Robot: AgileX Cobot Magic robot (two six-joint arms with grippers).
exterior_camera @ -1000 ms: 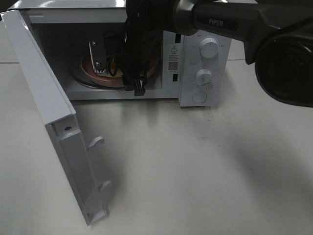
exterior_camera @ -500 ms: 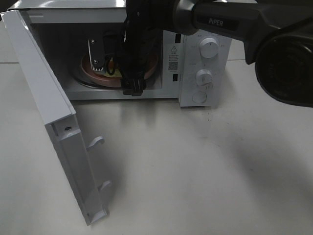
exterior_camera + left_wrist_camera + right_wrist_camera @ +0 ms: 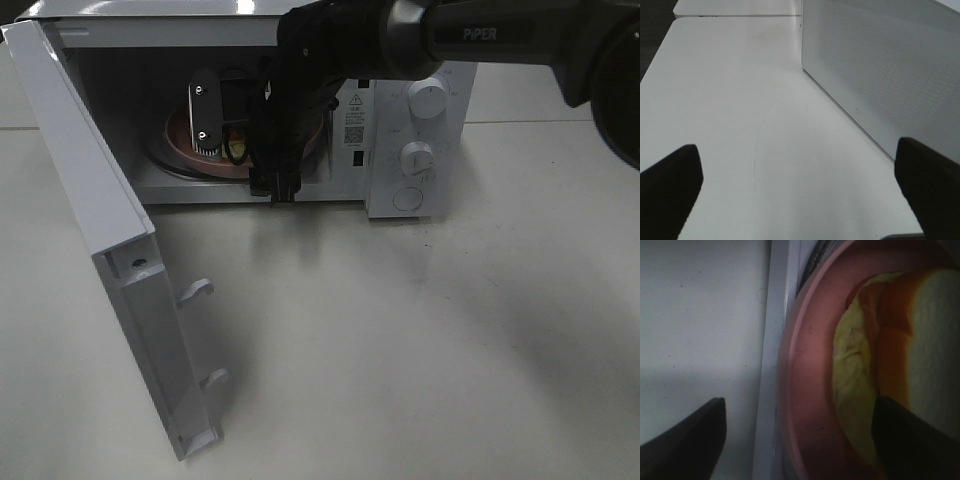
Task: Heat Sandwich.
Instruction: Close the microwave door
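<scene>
- Sandwich (image 3: 895, 365) lies on the round pink plate (image 3: 807, 390) inside the microwave (image 3: 415, 110). In the right wrist view you can see its white bread, orange layer and pale yellow filling.
- Your right gripper (image 3: 797, 412) sits in the open cavity with its jaws wide apart and nothing clamped between them.
- One of its fingers overlaps the sandwich's edge and the other lies outside the plate's rim. You cannot tell whether the first one touches the bread.
- The microwave's door (image 3: 85, 180) stands swung out on the left of the high view.
- Your left gripper (image 3: 797, 155) hangs with its jaws spread wide over bare table (image 3: 740, 100), just beside the microwave's perforated open door, holding nothing.
</scene>
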